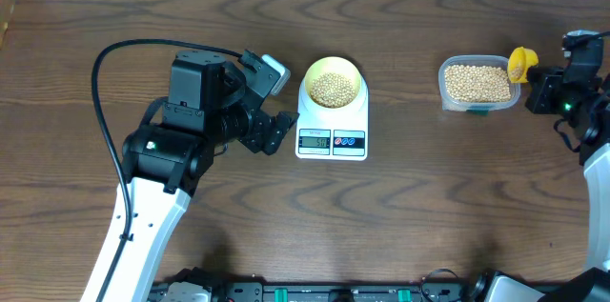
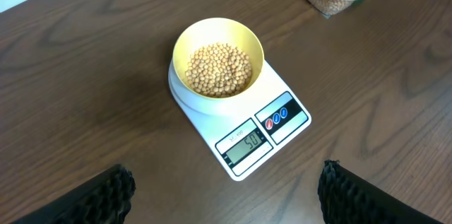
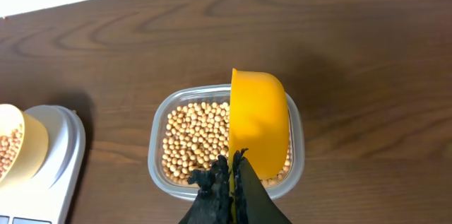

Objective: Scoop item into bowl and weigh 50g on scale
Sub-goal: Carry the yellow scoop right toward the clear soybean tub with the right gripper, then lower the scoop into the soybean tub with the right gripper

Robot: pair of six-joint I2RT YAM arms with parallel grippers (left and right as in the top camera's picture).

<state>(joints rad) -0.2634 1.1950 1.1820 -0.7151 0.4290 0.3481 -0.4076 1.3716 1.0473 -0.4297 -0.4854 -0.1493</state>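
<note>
Holding the yellow scoop [image 3: 258, 121], the right claw [image 3: 231, 162] is positioned directly above the clear tub [image 3: 154, 155], with the scoop's long axis running straight ahead of it. The bowl [image 2: 212, 30] of beans [image 2: 219, 68] is seated on the scale [image 2: 296, 121], well off to this claw's left; 50 is read on the display [image 2: 244, 146]. The left claw [image 1: 278, 132], spread wide and empty, is just beside the scale. Judged: scoop to be tipped out over the tub.

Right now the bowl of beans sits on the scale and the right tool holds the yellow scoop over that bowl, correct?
Not quite. The right tool holds the scoop over the clear tub, not the bowl on the scale; the right wrist view shows it.
</note>
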